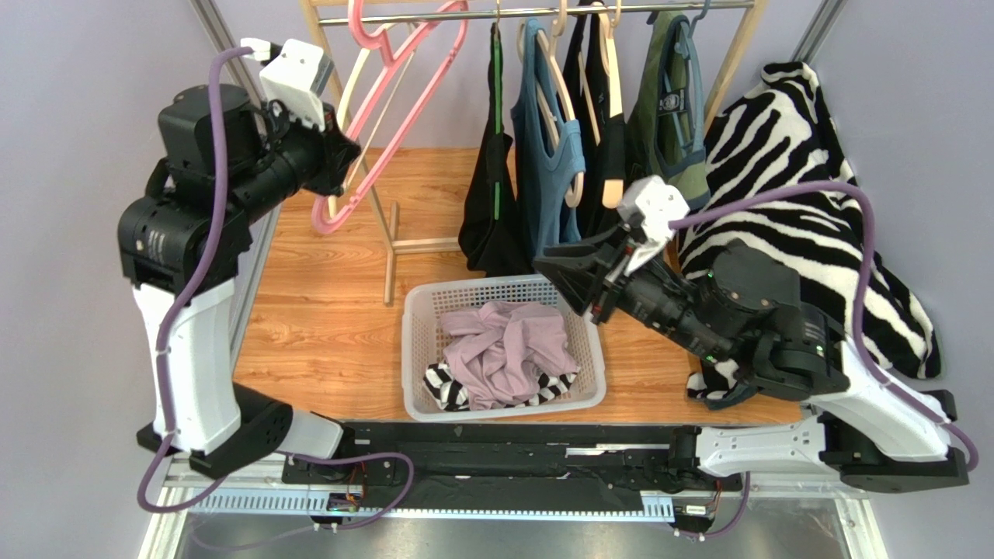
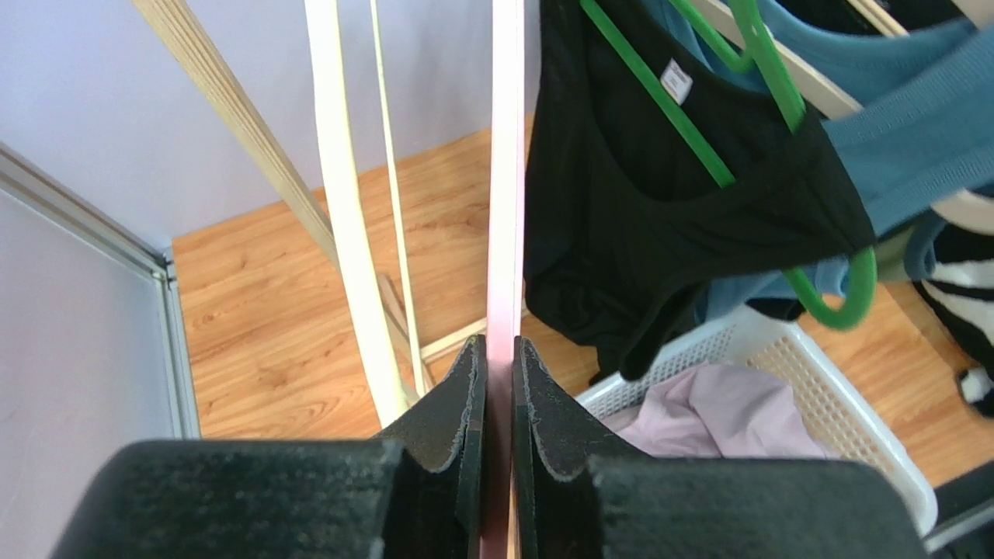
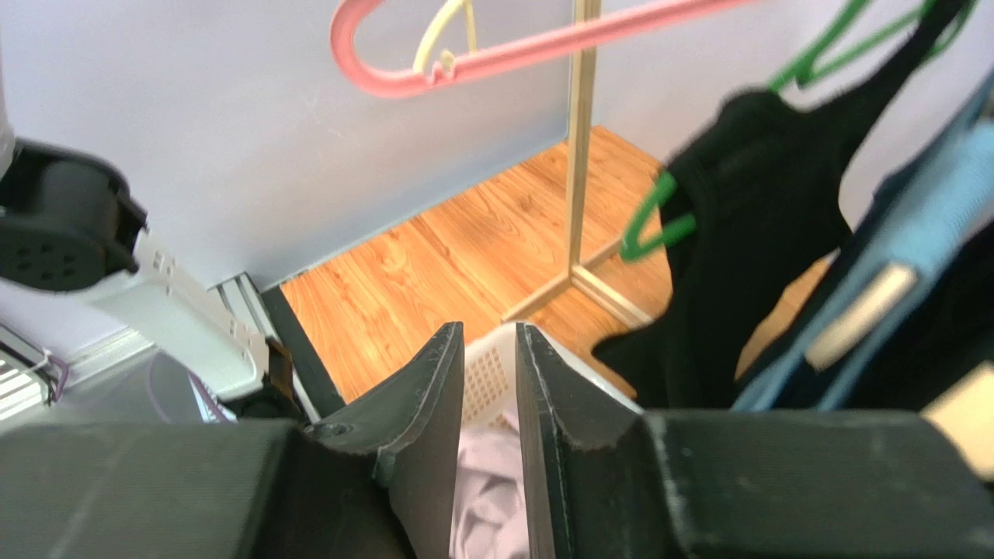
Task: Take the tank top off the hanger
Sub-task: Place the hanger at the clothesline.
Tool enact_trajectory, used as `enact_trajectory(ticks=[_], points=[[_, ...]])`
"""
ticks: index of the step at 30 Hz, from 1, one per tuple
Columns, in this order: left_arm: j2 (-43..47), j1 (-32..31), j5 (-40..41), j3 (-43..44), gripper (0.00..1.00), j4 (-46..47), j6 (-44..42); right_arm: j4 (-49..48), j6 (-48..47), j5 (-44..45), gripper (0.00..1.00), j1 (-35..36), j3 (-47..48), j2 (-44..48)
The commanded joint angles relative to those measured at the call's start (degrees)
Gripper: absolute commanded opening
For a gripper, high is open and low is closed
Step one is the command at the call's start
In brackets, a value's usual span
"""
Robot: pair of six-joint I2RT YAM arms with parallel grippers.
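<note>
**End effector state**
- The left end effector (image 2: 498, 349) has its jaws closed to a thin slot and clamped on one bar of the pink hanger (image 2: 505, 175), up and to the left of the basket (image 1: 418, 349). The hanger carries no garment.
- The right end effector (image 3: 488, 340) has its jaws nearly together with a slim gap and nothing between them. It is poised over the basket's far right corner.

**Task item**
- A lilac garment (image 1: 508, 344), probably the tank top, lies crumpled inside the basket. Its cut cannot be confirmed from the heap.

**Hazards**
- The pink hanger tilts off the rail (image 1: 467, 14) beyond the basket. A sideways pull by the left arm may knock the cream hanger (image 2: 338, 175) beside it.
- The black tank top (image 1: 490, 216) hangs just behind the basket, close to the right end effector. A rearward or upward move may snag the fabric or its green hanger (image 2: 688, 128).
- An unsupported release may drop the pink hanger outside the basket.
</note>
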State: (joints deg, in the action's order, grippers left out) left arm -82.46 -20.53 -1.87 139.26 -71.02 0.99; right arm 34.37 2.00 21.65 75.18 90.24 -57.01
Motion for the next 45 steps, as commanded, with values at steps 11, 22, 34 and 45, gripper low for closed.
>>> enact_trajectory(ticks=[11, 22, 34, 45], points=[[13.0, 0.2, -13.8, -10.1, 0.0, -16.3, -8.3, -18.7, -11.2, -0.9, 0.34, -3.8, 17.6, -18.5], [21.1, 0.2, -19.0, -14.6, 0.0, -19.8, -9.3, -27.9, -5.5, -4.6, 0.32, -13.0, 19.4, -25.0], [22.3, 0.2, -18.8, -15.8, 0.0, -21.0, -10.0, -29.0, -2.4, -7.5, 0.29, -15.3, 21.7, -30.1], [20.3, 0.1, -16.4, -3.9, 0.0, -20.6, -8.4, -27.3, 2.0, -8.4, 0.27, -17.7, 14.8, -29.6]])
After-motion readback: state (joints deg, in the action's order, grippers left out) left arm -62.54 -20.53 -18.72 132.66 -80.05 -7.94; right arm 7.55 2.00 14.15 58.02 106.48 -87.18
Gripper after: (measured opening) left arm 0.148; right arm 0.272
